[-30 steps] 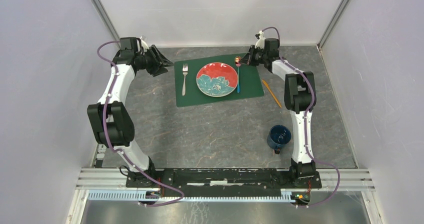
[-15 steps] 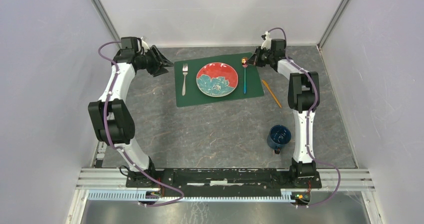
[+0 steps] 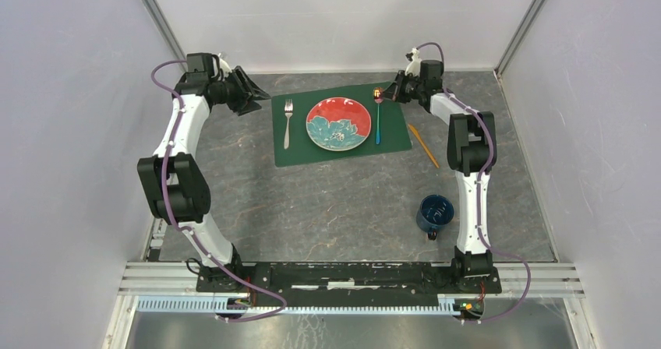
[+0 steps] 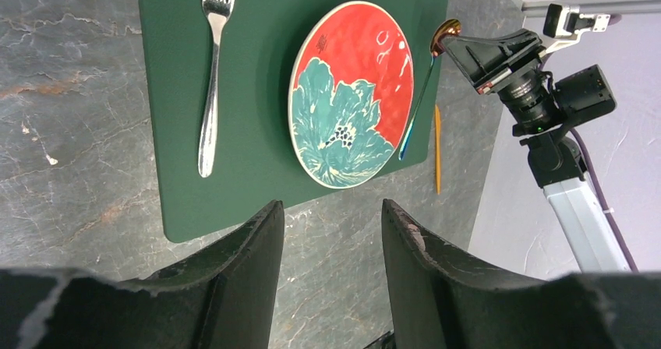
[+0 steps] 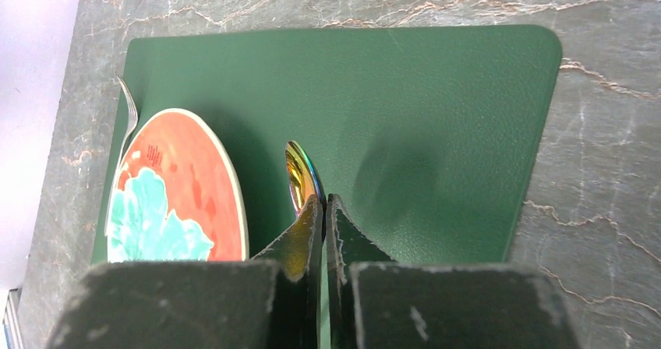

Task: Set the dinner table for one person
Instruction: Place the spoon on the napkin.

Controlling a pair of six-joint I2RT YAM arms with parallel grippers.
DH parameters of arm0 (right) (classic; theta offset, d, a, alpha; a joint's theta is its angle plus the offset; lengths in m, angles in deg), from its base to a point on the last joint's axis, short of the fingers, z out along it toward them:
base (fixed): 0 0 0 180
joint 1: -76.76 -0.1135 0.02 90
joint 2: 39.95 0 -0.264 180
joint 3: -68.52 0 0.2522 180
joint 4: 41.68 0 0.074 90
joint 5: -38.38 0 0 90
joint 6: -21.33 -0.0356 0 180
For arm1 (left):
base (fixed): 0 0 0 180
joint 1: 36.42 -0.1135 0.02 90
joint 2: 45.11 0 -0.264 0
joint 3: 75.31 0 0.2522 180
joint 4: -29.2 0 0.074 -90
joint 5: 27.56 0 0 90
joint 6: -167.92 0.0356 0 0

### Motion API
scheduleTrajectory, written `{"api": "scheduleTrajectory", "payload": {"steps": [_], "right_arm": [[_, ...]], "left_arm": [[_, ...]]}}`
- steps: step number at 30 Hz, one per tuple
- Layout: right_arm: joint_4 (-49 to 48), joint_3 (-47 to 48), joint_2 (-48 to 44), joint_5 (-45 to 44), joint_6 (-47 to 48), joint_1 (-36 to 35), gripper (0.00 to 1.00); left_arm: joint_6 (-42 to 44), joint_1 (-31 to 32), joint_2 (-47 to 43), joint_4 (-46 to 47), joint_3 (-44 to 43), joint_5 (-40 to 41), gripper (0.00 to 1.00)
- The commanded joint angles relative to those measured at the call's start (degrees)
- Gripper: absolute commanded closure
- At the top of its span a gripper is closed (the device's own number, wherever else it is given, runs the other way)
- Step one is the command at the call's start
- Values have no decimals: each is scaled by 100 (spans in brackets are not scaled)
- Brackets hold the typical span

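Dinner table (image 3: 335,209): grey stone-look top, spread beneath everything from the arm bases to the far wall. At near right, a blue mug (image 3: 435,213) is stood on the bare top, well apart from the setting, and is judged not yet placed. Farther off, an orange knife (image 3: 423,145) is laid aslant on the top just off the right edge of the green placemat (image 3: 312,154), and is likewise judged unplaced. On the placemat a plate (image 3: 338,123) is centred, with a fork (image 3: 288,121) laid to its left, tines toward the far side, as convention requires. A spoon (image 3: 378,123) is aligned just right of the plate, handle toward the near side. Its neck is pinched between the closed fingers of the right gripper (image 5: 323,201), presumably so that the handle can be squared to the plate before release. At far left, the left gripper (image 4: 331,209) is held off the placemat with fingers parted and nothing between them, judged to be out of the working arm's way. No brand or label is seen. A small dark mark on the red part of the plate cannot be read.
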Motion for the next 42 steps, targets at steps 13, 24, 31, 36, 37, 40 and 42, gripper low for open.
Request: {"api": "scheduleTrajectory", "payload": {"steps": [13,24,31,36,37,40,42], "right_arm": [[-155,-103,96,-39,15,-124,48],[452,-324,-325,-435,552,-117,2],[511,-715,-578,-641,708,-105,2],[367,-1326,-917,-779,721,-119,2],[348,-1480,-998,-809,751,-116,2],[334,-1921,-1284,-985,894,-131,2],[339,-2188,-1448,-1073,979,-160,2]], "left_arm": [[487,-60,78,-79,-256,-151,45],[531,-59,0,-54,-112,-127,44],[539,-61,-24,-53,-108,-129,44],[554,-57,-30,-53,-86,-110,44],[557,-56,-29,-53,-81,-105,44],[551,-55,-24,-13,-43,-109,44],[521,-56,-28,47,10,-114,44]]}}
